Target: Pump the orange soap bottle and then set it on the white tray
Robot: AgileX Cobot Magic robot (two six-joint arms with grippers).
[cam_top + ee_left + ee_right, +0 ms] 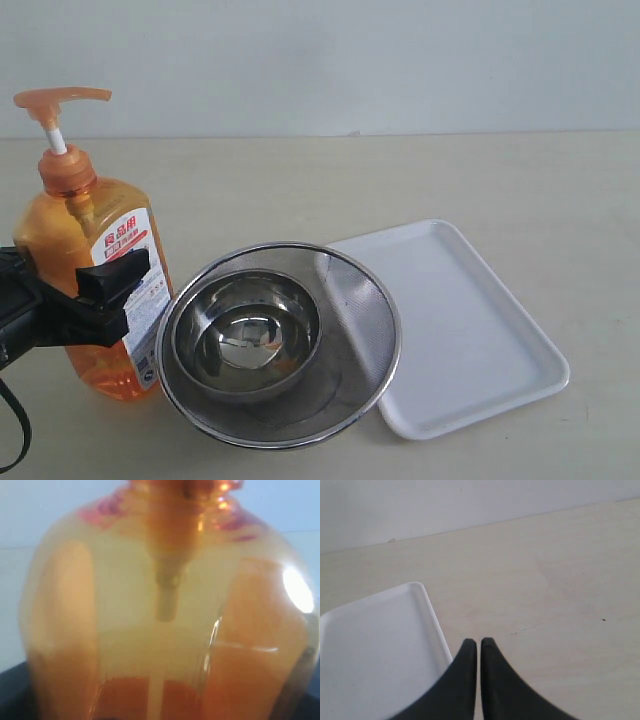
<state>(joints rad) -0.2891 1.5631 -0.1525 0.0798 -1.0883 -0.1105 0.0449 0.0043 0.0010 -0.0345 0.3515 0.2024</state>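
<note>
Two tools, two jobs at this step. Left tool [108, 282]: jaws set wide across the middle of the body of the orange soap bottle [70, 235], a tall translucent rectangular plastic bottle with a white-orange label. One black finger lies against the label and orange plastic fills the left wrist view, so you appear to have it clamped. The bottle stands upright at the left of the bench [450, 180], just beside the round steel mesh strainer [365, 300]; contact between them cannot be told. Its orange pump nozzle [60, 98] sits raised with the white stem [57, 140] showing, so it is judged not yet pressed. Right tool [478, 645]: fingers together, empty, above the bench just beside a corner of the white tray [370, 645], a flat rectangular plastic tray with a low rim. Bring those closed fingers onto the flat top of the nozzle, near the stem rather than out on the spout, and push straight down along the stem. An off-axis push would likely tip the bottle toward the strainer. Hold the left grip firm as the brace. The tray lies beyond the strainer, so plan a lift clear over that rim afterwards.
</note>
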